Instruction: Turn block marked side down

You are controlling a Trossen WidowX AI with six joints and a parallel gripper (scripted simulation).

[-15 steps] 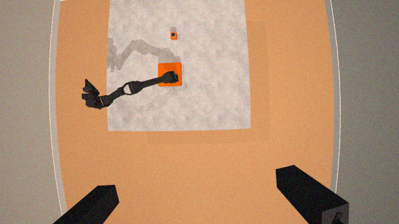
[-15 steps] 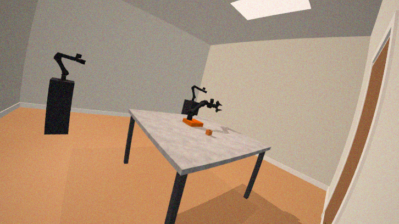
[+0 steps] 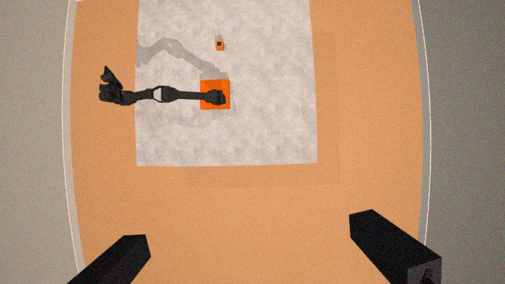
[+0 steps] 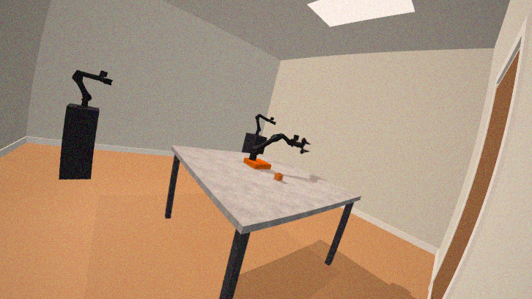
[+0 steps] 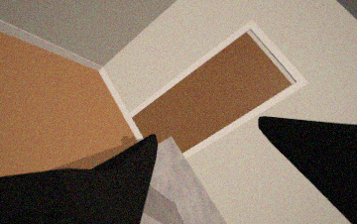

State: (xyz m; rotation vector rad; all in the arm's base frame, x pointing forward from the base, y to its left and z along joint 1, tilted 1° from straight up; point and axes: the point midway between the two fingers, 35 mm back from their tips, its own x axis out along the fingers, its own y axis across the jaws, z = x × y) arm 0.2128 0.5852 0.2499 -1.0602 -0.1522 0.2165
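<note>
The small orange block [image 3: 220,47] [image 4: 278,177] rests on the grey mottled table [image 3: 268,124] [image 4: 242,201]. In the top view its dark square mark [image 3: 218,43] shows on the top face. My gripper [image 4: 308,146] [image 5: 205,131] is open, with nothing between its fingers. It is raised above table height and well away from the block; in the top view it is beyond the table's left edge. The wrist view shows no block.
The arm's orange base [image 3: 207,102] [image 4: 261,165] stands on the table near the block. Another black arm [image 4: 80,86] stands on a tall dark pedestal [image 4: 78,142] off the table, and a further one [image 4: 258,123] is behind my arm. A brown door [image 5: 203,94] fills part of the wrist view.
</note>
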